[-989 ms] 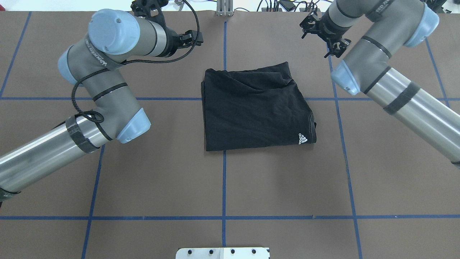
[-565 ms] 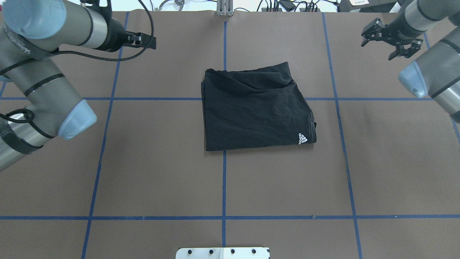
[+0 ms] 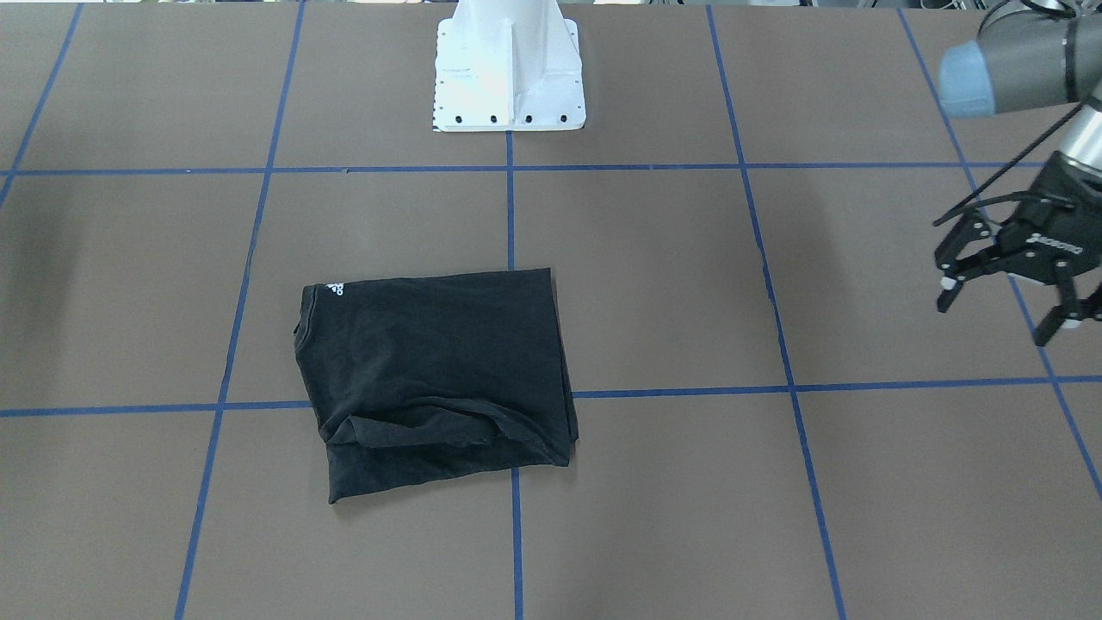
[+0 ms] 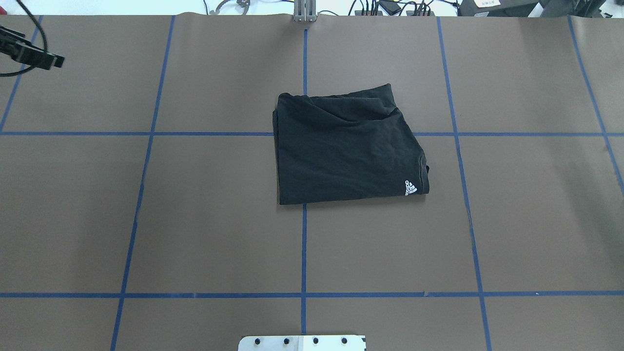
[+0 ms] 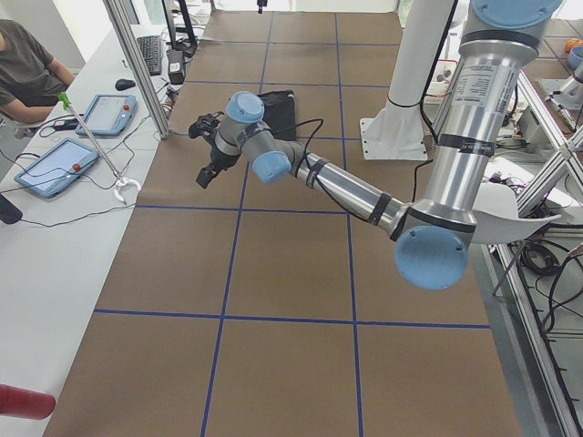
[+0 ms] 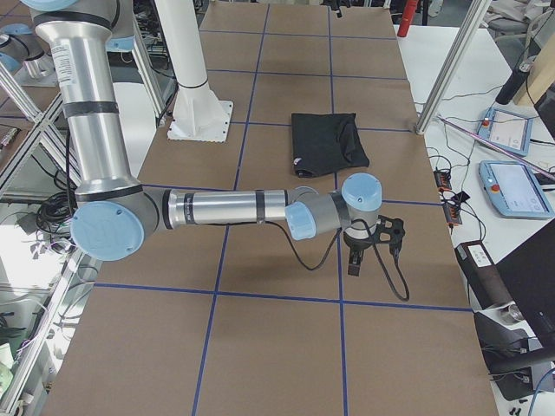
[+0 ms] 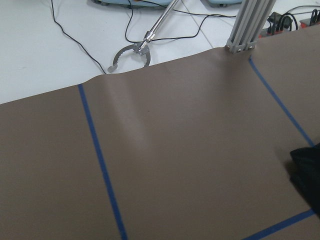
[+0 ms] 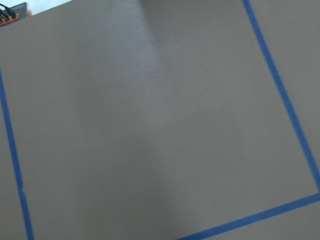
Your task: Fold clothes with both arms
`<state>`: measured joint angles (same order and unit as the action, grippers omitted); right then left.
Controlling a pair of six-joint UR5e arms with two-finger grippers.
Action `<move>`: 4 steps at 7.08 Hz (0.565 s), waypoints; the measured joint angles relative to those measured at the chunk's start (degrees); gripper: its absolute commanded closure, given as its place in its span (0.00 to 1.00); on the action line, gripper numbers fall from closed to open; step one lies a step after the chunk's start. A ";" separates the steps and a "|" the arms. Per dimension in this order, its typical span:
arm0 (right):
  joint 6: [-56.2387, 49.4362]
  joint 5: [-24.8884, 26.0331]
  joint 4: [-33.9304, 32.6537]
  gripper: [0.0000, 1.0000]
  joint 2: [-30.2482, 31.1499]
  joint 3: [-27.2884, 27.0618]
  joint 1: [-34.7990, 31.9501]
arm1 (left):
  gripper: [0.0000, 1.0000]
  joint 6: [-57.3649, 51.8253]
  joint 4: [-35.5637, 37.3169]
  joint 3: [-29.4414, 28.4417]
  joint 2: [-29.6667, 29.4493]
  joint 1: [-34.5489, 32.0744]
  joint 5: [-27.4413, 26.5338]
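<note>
The black T-shirt (image 4: 341,151) lies folded into a rough rectangle at the middle of the table, its small white logo (image 4: 411,188) at the near right corner. It also shows as the folded shirt (image 3: 430,370) in the front view and as a dark edge of shirt (image 7: 306,167) in the left wrist view. My left gripper (image 3: 1003,314) hangs open and empty far off to the shirt's left, over bare table; the left gripper (image 4: 29,53) just shows at the overhead edge. My right gripper (image 6: 371,251) shows only in the right side view, well clear of the shirt; it is open.
Brown table cover (image 4: 195,219) with a blue tape grid. The white pedestal base (image 3: 508,77) stands at the robot's side. Beyond the far edge are an aluminium post (image 4: 304,12), cables and tablets (image 5: 50,164), and a seated person (image 5: 27,64).
Both arms have swung outward from the shirt: the left one to the overhead view's far left edge, the right one out of that view. The shirt has not moved.
</note>
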<state>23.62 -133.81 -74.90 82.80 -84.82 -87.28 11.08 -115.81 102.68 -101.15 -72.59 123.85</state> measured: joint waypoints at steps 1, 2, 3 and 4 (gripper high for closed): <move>-8.65 -1.09 -0.44 0.00 2.16 0.20 -3.25 | 0.00 -7.65 0.45 -3.29 1.24 -4.54 5.54; -15.41 -1.53 -1.52 0.00 3.39 0.24 -5.66 | 0.00 -11.47 1.70 -6.44 1.80 -7.05 10.00; -19.55 -1.64 -3.11 0.00 3.83 -0.10 -7.41 | 0.00 -12.97 3.55 -8.94 1.95 -8.13 12.01; -21.66 -1.64 -5.04 0.00 3.94 -0.86 -8.44 | 0.00 -13.79 4.87 -11.07 1.99 -9.20 12.80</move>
<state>1.96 -135.46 -79.94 86.75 -85.69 -95.71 -2.70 -110.94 91.61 -99.16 -81.78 136.66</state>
